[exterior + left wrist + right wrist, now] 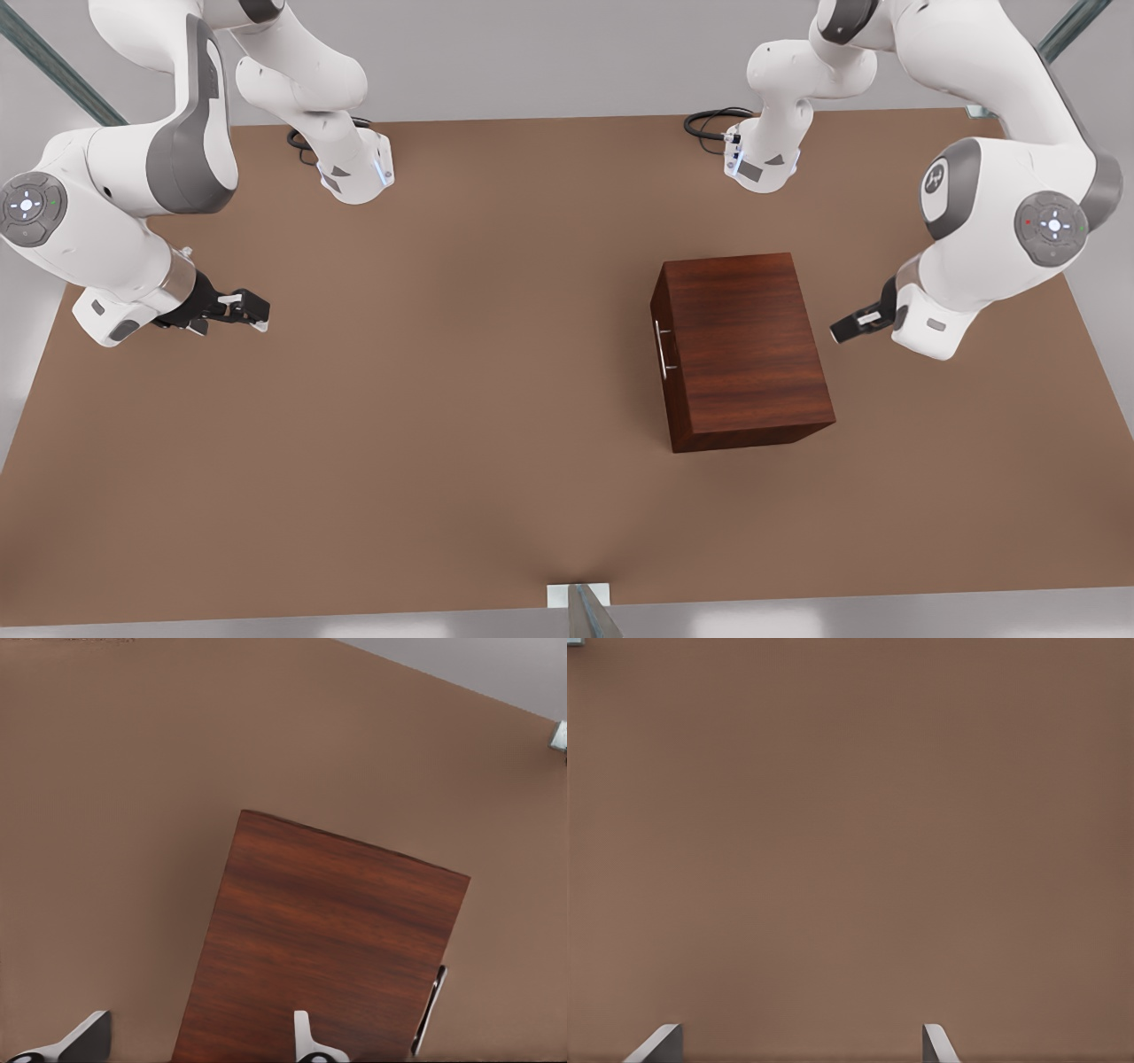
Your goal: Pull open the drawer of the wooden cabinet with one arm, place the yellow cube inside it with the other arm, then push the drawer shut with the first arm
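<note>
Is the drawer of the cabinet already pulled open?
No. In the front view the drawer sits flush in the cabinet, its handle close against the front.

Sole obstacle: wooden cabinet (744,350), standing on the front view's right half of the tabletop (425,425). Bare tabletop lies open on every side of it. Handle (662,350) side unobstructed.

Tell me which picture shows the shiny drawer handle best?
The front view shows it best: the silver handle runs whole along the closed drawer front of the wooden cabinet, facing the front view's left. The left wrist view catches the handle edge-on past the cabinet top. The right wrist view looks at bare table.
</note>
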You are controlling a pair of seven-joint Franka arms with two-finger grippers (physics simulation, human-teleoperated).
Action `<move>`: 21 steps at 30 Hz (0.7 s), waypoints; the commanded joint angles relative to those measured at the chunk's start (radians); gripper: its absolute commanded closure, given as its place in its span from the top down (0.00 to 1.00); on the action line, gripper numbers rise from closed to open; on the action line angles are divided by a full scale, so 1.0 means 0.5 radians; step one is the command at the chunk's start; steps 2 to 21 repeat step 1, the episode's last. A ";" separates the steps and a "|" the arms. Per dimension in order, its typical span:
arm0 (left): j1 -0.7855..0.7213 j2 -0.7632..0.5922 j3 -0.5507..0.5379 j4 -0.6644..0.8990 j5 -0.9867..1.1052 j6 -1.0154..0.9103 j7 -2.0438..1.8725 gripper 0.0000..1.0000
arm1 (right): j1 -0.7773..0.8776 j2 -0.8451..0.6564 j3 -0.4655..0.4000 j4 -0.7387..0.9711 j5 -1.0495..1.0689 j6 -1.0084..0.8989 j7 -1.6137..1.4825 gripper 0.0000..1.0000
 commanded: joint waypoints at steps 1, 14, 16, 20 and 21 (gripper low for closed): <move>-0.002 0.000 0.001 0.001 -0.003 -0.024 1.134 1.00 | 0.000 -0.002 0.001 0.001 0.002 0.005 -0.008 1.00; -0.002 0.000 0.001 0.001 -0.003 -0.024 1.134 1.00 | 0.000 -0.002 0.001 0.001 0.002 0.005 -0.008 1.00; -0.002 0.000 0.001 0.001 -0.003 -0.024 1.134 1.00 | 0.000 -0.002 0.001 0.001 0.002 0.005 -0.008 1.00; -0.002 0.000 0.001 0.001 -0.003 -0.024 1.134 1.00 | 0.000 -0.002 0.001 0.001 0.002 0.005 -0.008 1.00; -0.002 0.000 0.001 0.001 -0.003 -0.024 1.134 1.00 | 0.000 -0.002 0.001 0.001 0.002 0.005 -0.008 1.00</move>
